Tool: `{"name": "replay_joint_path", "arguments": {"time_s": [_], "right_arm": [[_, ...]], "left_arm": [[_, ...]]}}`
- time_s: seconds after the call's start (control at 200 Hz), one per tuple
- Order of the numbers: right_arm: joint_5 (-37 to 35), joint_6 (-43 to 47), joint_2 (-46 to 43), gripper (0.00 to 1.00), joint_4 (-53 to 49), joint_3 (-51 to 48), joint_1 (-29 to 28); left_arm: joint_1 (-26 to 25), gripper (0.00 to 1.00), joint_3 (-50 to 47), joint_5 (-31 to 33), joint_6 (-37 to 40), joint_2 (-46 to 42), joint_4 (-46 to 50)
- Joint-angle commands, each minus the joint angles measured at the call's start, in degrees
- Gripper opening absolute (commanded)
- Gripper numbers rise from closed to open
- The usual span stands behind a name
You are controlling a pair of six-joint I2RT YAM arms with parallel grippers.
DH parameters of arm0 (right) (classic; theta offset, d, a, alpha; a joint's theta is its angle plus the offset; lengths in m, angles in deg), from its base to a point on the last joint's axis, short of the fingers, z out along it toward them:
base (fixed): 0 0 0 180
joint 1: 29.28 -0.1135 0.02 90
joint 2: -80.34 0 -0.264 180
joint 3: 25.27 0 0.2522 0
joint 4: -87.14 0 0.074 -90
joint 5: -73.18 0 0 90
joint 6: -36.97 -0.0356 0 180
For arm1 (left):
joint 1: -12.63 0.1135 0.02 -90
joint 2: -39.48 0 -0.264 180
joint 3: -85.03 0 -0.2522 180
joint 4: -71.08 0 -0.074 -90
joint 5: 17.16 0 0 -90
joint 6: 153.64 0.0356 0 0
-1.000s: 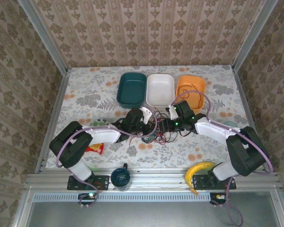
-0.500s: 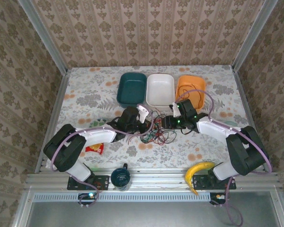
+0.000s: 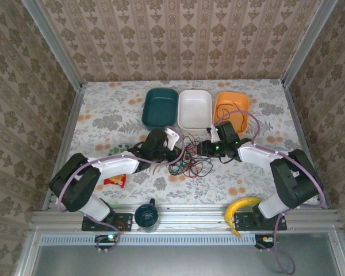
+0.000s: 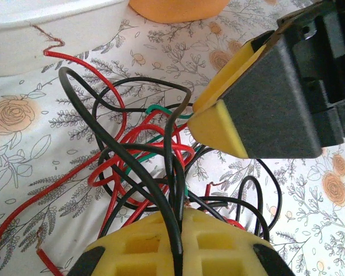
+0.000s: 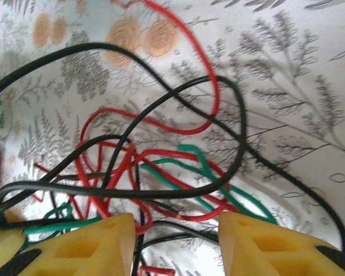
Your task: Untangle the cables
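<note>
Left gripper (image 4: 176, 223) clenched on a black cable (image 4: 102, 133); right gripper (image 5: 175, 221) released, straddling the cables (image 3: 190, 161) — pulling now could cinch the red-green knot or drag the bundle.

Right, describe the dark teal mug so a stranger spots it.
Find the metal rail along the floral table's near edge. The dark teal mug stands beside the left arm's base, left of the yellow banana; it alone is round and handled.

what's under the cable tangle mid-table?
Under the tangle of thin red, green and black cables, the white floral tablecloth shows through the loops, with nothing else visible. The densest crossings hide the cloth beneath them.
</note>
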Motion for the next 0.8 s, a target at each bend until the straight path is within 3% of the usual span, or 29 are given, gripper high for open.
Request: {"name": "replay_joint_path", "arguments": {"time_s": [0.0,0.5,0.67,0.795], "right_arm": [[6.18,3.07,-1.32,0.44,0.06,1.32,-0.5],[6.79,3.14,5.1,0.4,1.6,4.85,-1.39],[4.58,1.19,5.62,0.17,3.76,4.02,-1.39],[-0.16,-1.18,3.85,0.07,5.8,1.73,-1.39]], "left_arm": [[0.28,0.0,-0.43,0.26,-0.12,-0.27,-0.2],[0.19,0.0,1.33,0.08,-0.17,1.16,0.35],[0.0,0.0,1.26,2.45,-0.72,1.45,0.43],[-0.47,0.0,1.76,12.38,-2.26,2.31,2.61]]}}
